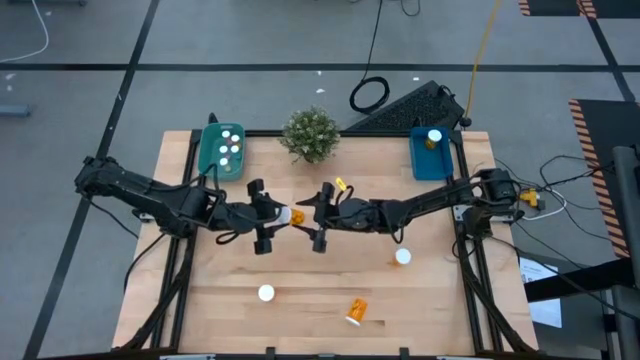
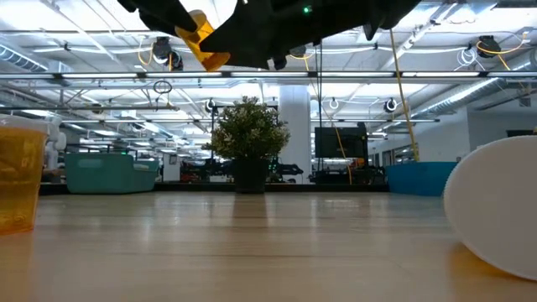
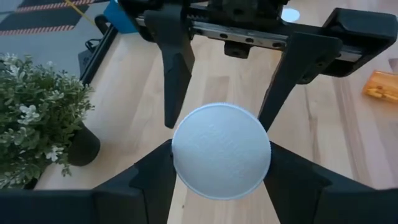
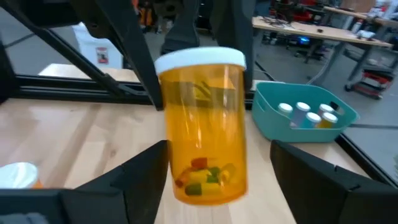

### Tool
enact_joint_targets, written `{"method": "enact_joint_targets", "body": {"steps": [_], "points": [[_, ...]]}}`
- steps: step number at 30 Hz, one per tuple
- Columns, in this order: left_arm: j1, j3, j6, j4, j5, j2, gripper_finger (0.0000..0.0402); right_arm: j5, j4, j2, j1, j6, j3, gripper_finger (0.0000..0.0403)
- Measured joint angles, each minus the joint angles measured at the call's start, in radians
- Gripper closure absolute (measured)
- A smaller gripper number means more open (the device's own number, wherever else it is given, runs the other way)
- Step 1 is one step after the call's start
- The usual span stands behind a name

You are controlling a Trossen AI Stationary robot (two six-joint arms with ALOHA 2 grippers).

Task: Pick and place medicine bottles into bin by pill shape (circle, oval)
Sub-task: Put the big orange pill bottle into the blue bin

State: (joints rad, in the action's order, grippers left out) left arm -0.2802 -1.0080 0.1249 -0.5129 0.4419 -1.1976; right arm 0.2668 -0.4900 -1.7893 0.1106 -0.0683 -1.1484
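Both arms meet above the middle of the table (image 1: 300, 300). The left pincer (image 1: 268, 214) pinches an orange medicine bottle (image 1: 286, 215) near its white cap (image 3: 221, 151); the bottle is held in the air, tilted steeply with its base down and toward the right pincer (image 1: 318, 213). The right pincer faces it with fingers (image 4: 323, 180) spread on either side of the bottle body (image 4: 204, 127), not visibly touching; mixed-colour pills (image 4: 202, 175) lie at the bottom.

A teal bin (image 1: 224, 150) at the far left holds several white-capped bottles. A blue bin (image 1: 432, 152) at the far right holds one. Between the bins stands a potted plant (image 1: 310, 133). Three more bottles remain on the table: one upright right of centre (image 1: 402, 257), one upright near-left (image 1: 266, 293), one lying on its side near the front edge (image 1: 356, 311).
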Motion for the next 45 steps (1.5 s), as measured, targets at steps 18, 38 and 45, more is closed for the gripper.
{"method": "enact_joint_targets", "body": {"steps": [18,38,45], "points": [[-0.010,0.000,-0.043,0.070,0.005,0.000,0.0182,-0.061,0.009,0.016,-0.004,-0.050,0.000,0.0226],[-0.058,-0.001,-0.146,0.213,0.249,0.016,0.0076,-0.064,0.013,0.249,-0.007,0.029,0.217,0.0226],[0.013,0.002,-0.148,0.256,0.187,-0.051,0.0076,-0.142,-0.229,0.323,-0.030,0.003,0.376,0.0225]]}}
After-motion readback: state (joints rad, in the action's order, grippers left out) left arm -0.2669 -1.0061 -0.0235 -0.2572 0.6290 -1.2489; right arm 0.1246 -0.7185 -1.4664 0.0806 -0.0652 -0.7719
